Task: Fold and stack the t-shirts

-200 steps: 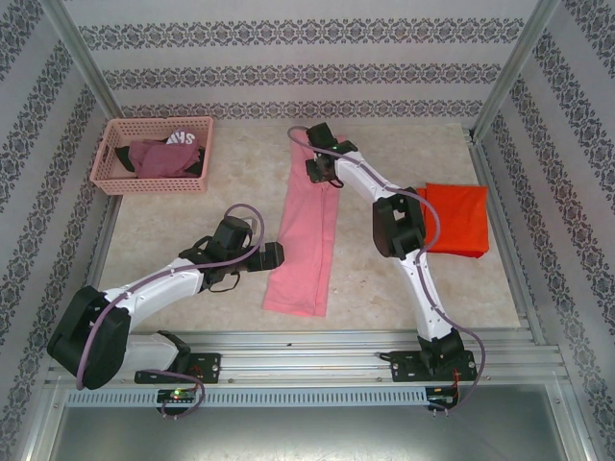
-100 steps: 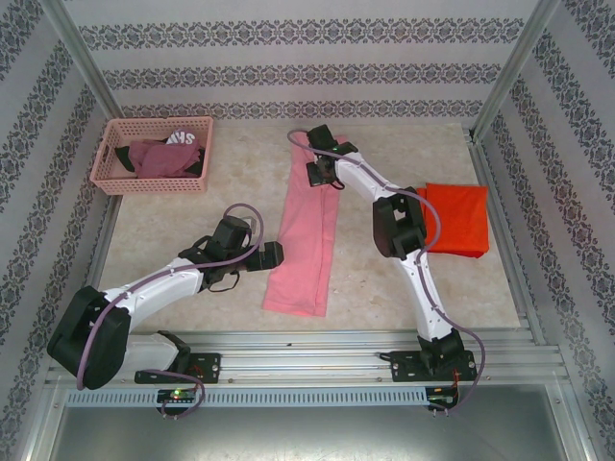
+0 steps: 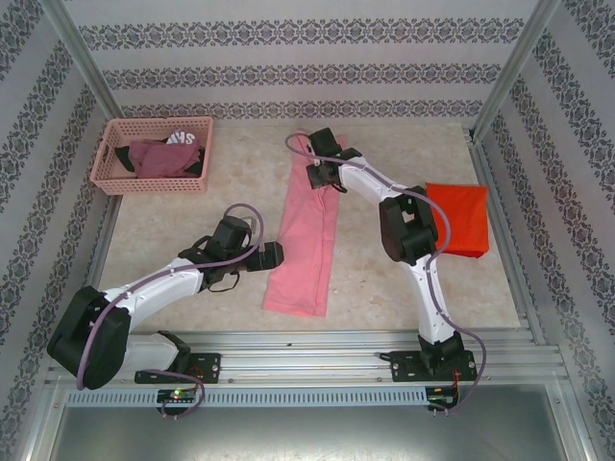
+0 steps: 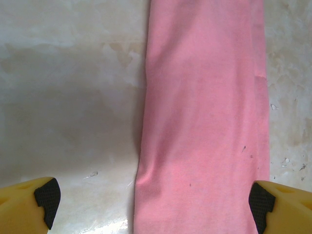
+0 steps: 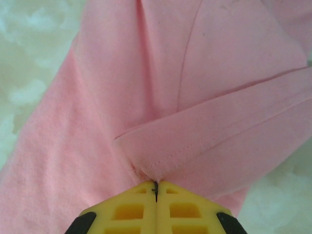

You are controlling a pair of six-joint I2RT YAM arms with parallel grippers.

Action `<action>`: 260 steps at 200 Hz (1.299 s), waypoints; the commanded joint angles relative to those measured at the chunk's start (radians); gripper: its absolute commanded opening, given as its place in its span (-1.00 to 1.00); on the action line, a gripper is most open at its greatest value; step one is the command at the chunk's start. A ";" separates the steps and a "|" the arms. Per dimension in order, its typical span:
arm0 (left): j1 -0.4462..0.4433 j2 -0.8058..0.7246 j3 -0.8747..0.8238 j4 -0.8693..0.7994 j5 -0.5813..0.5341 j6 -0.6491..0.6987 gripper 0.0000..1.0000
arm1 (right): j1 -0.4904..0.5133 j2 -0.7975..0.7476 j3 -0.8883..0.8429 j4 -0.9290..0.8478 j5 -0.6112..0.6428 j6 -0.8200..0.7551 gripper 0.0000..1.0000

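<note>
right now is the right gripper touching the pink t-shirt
Touching. The right wrist view shows the right gripper shut, with a raised fold of the pink t-shirt pinched at its tips.

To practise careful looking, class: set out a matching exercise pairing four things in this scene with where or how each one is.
1. pink t-shirt
2. orange-red t-shirt
3. basket
4. left hand

A. far left corner of the table
B. folded, right side of the table
C. open wide, holding nothing
D. long strip, centre of the table

Pairs: 1-D, 2-B, 3-A, 4-C
</note>
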 commanded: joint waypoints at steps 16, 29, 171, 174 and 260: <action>0.015 0.006 -0.011 0.006 0.016 0.013 1.00 | 0.030 -0.113 -0.154 0.147 -0.005 -0.144 -1.00; 0.016 0.012 -0.011 0.011 0.019 0.012 1.00 | 0.037 -0.138 -0.211 0.187 -0.006 -0.193 -0.97; 0.017 0.028 0.010 0.011 0.040 0.018 1.00 | -0.162 -0.109 -0.091 0.056 0.061 0.422 -0.10; 0.017 0.027 0.010 0.011 0.039 0.018 1.00 | -0.167 -0.099 -0.080 0.050 0.054 0.432 -0.10; 0.016 0.026 0.010 0.010 0.036 0.023 1.00 | -0.219 0.160 0.266 -0.153 -0.092 0.576 -0.16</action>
